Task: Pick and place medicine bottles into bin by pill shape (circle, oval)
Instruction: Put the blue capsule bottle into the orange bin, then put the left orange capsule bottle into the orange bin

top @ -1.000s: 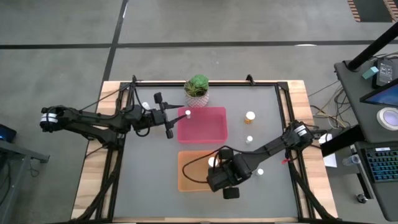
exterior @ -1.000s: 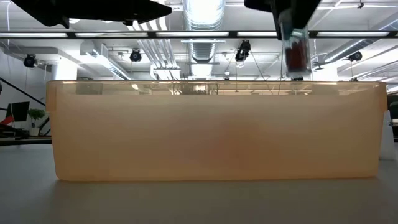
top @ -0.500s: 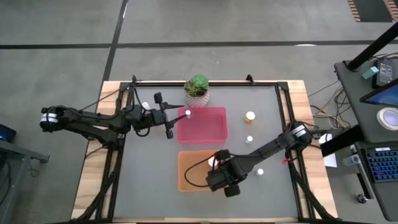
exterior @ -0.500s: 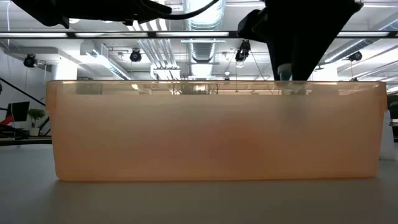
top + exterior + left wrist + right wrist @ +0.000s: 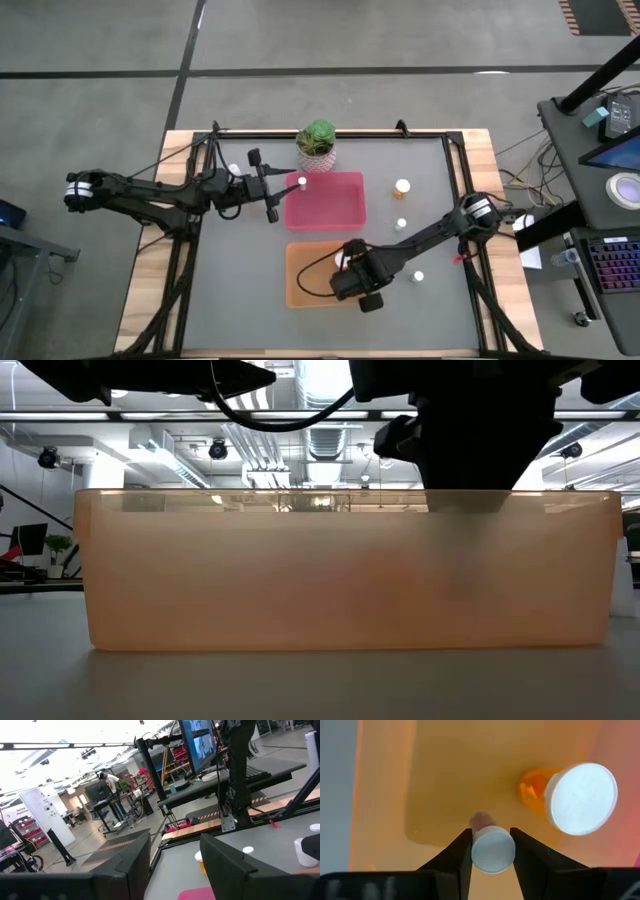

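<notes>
Right wrist view: the right tool is clamped on the white cap of a small bottle, held upright just above the floor of the orange bin. One orange bottle with a white cap already stands in that bin, near the held one but apart from it. Seen from above, the right tool sits over the right part of the orange bin, which lies on the near side of the table. The pink bin lies just beyond it; it holds a small white-capped bottle. The left tool, fingers apart and empty, waits at the pink bin's left edge, where a white cap shows. Still on the table to the right are an orange bottle and two small white-capped ones; another lies far left. The potted plant stands at the far edge. Judged from this, sorting is in an early to middle stage: two bottles binned, one being set down, several left.
</notes>
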You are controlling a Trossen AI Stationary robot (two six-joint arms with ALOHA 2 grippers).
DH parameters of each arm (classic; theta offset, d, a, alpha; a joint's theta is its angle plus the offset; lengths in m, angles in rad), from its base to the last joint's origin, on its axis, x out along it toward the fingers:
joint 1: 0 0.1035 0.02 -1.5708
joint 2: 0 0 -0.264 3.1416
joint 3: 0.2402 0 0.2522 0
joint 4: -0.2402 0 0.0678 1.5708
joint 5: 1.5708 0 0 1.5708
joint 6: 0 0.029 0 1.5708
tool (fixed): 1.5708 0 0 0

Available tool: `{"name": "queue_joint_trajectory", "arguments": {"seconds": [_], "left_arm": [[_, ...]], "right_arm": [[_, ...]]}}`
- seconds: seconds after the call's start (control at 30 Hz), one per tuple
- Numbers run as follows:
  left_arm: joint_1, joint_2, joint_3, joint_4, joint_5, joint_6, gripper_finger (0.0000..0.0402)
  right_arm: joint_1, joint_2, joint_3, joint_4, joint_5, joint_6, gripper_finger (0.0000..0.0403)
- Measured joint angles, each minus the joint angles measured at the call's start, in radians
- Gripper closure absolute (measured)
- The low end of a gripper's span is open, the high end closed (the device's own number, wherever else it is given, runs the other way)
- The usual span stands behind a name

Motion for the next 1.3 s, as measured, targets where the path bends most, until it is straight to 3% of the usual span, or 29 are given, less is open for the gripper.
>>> {"name": "queue_joint_trajectory", "arguments": {"seconds": [0.8,1.3], "left_arm": [[-0.001,0.0,-0.001,-0.001,0.0,0.0,0.0244],[-0.001,0.0,-0.001,-0.001,0.0,0.0,0.0244]], "right_arm": [[-0.002,0.017,-0.004,0.031,-0.015,-0.014,0.0289],[-0.002,-0.002,-0.004,0.014,-0.014,0.02,0.0203]]}}
